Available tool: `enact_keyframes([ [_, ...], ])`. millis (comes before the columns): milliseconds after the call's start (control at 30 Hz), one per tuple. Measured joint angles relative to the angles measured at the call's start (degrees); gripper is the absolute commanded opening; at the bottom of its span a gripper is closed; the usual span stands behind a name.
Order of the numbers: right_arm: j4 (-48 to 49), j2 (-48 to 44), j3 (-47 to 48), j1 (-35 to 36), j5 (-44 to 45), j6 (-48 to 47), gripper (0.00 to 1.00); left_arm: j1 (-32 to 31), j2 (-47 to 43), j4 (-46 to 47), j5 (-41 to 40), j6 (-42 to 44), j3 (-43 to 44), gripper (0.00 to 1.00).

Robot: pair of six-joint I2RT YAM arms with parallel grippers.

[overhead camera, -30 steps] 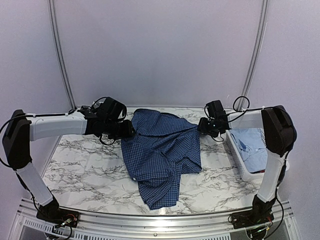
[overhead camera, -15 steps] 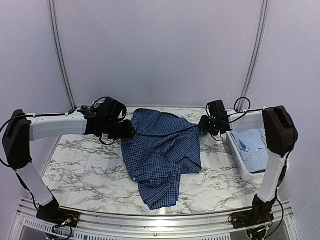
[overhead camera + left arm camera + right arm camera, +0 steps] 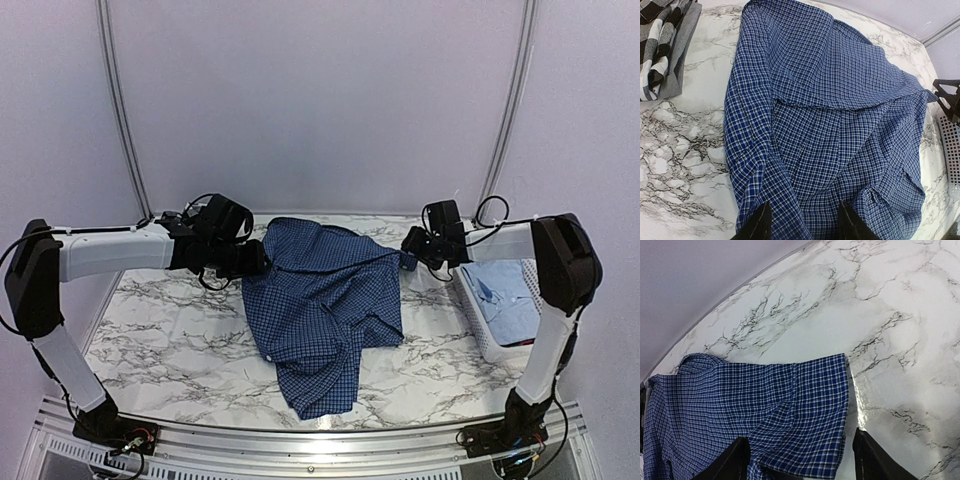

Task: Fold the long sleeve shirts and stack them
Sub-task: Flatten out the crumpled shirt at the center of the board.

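A dark blue checked shirt lies spread and rumpled in the middle of the marble table. My left gripper sits at its left edge; in the left wrist view it stands open over the cloth. My right gripper is at the shirt's far right corner, open, with that corner lying flat between its fingers. A black-and-white plaid shirt lies at the far left. The pale blue shirt rests in the basket.
A white slatted basket stands at the table's right edge, close beside my right arm. The plaid shirt lies on a grey cloth. Pale walls close in the table behind and at both sides.
My right gripper has drawn back a little to the right and its fingers stand wider; the shirt's corner now lies loose. The left arm and the shirt have not moved.
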Motion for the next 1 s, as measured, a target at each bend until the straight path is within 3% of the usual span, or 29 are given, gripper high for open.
enact_keyframes([
  [267,-1.3,3.8,2.0,-1.4,-2.4,2.1,0.5,0.0,-0.4,0.0,0.0,0.0,0.0,0.46],
  [567,-2.7,7.5,4.8,-1.4,-6.0,2.7,0.0,0.0,-0.6,0.0,0.0,0.6,0.0,0.49],
  [1000,-5.6,5.1,17.7,1.8,-10.5,-5.3,0.0,-0.9,-0.5,3.2,3.2,7.0,4.9,0.66],
])
